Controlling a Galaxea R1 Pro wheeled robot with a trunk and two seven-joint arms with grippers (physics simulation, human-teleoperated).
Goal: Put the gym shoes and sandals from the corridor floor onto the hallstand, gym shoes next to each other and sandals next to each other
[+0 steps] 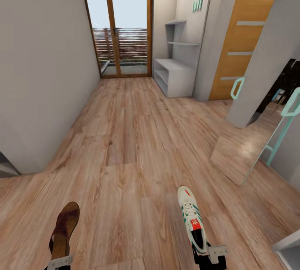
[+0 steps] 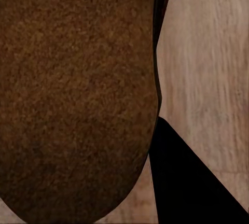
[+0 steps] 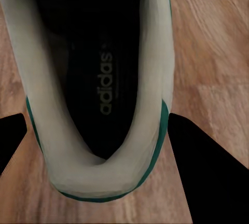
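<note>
Brown and tan at lower left of the head view: one sandal [image 1: 62,228], heel end pinched in the left gripper [image 1: 58,262], toe pointing up the frame. Seen close from the left wrist as a broad brown footbed with wood planks beyond. White, green and red-orange at lower right: one gym shoe [image 1: 191,216], heel clamped, by the look of it, in the right gripper [image 1: 207,254], a dark finger either side of the heel rim in the right wrist view, laces and toe running up and slightly left. Both apparently carried clear of the corridor floor [image 1: 133,145], though hard to tell for sure from above.

Pale grey, upper centre-right of the head view, against the far wall beside the glass door: the hallstand [image 1: 177,74], bench top bare, open shelf beneath, staggered shelves above. Well apart from both grippers, straight ahead and a little right, so nearer the right arm's side. Long axes of both shoes roughly in line with the corridor, toes leading toward the rack.

Counted: one sandal, one gym shoe, one hallstand, two grippers.
</note>
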